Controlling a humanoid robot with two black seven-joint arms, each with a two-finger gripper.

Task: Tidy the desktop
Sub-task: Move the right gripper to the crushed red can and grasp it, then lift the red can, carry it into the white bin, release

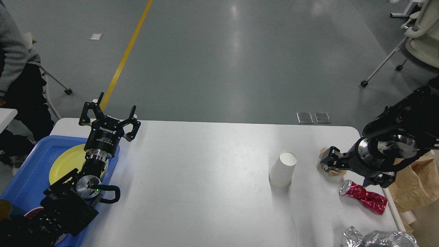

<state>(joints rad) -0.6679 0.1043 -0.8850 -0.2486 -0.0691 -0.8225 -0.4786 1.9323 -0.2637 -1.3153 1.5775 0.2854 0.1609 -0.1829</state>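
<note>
The white desktop [205, 178] holds an upside-down white paper cup [283, 169], a crumpled brown paper ball [334, 172], a crushed red can [365, 199] and crumpled foil [377, 238] at the front right. My right gripper [328, 161] reaches in from the right and sits right over the paper ball, hiding most of it. Its fingers are dark and they do not grip the ball. My left gripper [111, 109] is open and empty, held above the desktop's back left corner, beside the blue tray [27, 164].
The blue tray holds a yellow plate [65, 161]. A beige bin's rim [394, 212] stands off the right edge, with brown paper [415, 185] in it. A seated person [13, 68] is at the far left and a wheeled chair [418, 37] at the back right.
</note>
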